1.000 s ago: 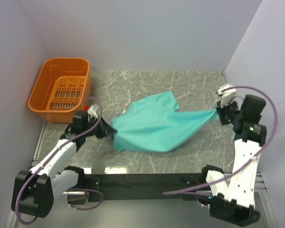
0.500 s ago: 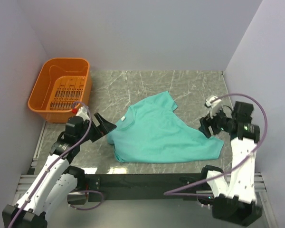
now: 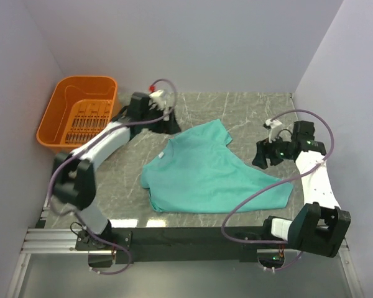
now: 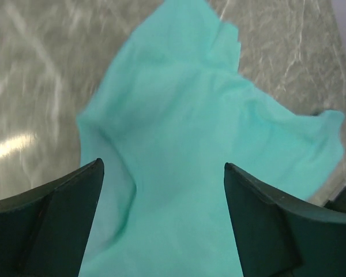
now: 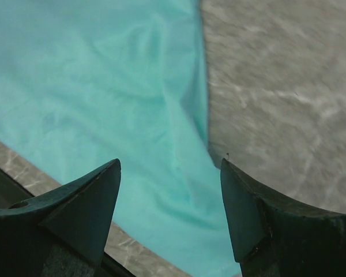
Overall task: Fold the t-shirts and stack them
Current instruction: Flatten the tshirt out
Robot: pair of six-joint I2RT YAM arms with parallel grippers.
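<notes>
t-shirt (image 3: 205,177): spread flat, hem at 4 o'clock
left gripper (image 3: 171,126): jaws apart, empty, shirt's 11 o'clock edge
right gripper (image 3: 260,158): jaws apart, empty, 3 o'clock edge
basket (image 3: 56,118): 10 o'clock, well apart

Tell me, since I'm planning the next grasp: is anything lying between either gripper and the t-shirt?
Nothing visible does. The left gripper and right gripper hang open by the t-shirt, and each wrist view shows only cloth and bare table ahead. The orange basket sits apart at the far left corner.

Grey marble tabletop (image 3: 236,112); plain pale walls (image 3: 193,43).
</notes>
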